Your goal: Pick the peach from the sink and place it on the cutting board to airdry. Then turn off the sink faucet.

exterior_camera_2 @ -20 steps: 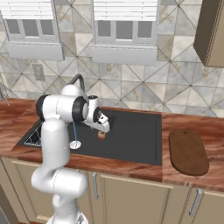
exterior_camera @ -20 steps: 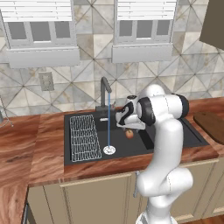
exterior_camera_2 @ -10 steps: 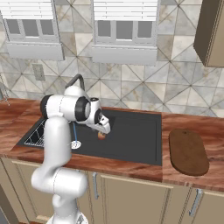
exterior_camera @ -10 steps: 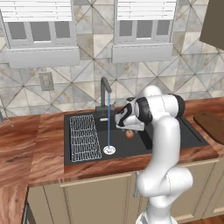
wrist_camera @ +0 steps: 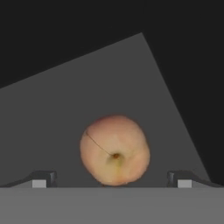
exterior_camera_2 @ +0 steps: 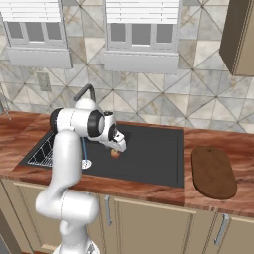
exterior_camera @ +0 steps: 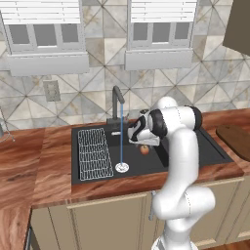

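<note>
The peach lies on the floor of the black sink, small and orange-red. My gripper hangs just above it, open, with a fingertip on either side of the fruit and clear of it. The dark faucet stands at the sink's back edge and a thin stream of water falls from its spout. The reddish-brown cutting board lies on the counter to the right of the sink.
A white wire rack lies in the sink's left part, with a white drain disc under the water stream. Wood countertop surrounds the sink. A tiled wall with windows rises behind; a cabinet hangs at upper right.
The hand has lowered slightly toward the peach. The peach, the water stream and the board have stayed put.
</note>
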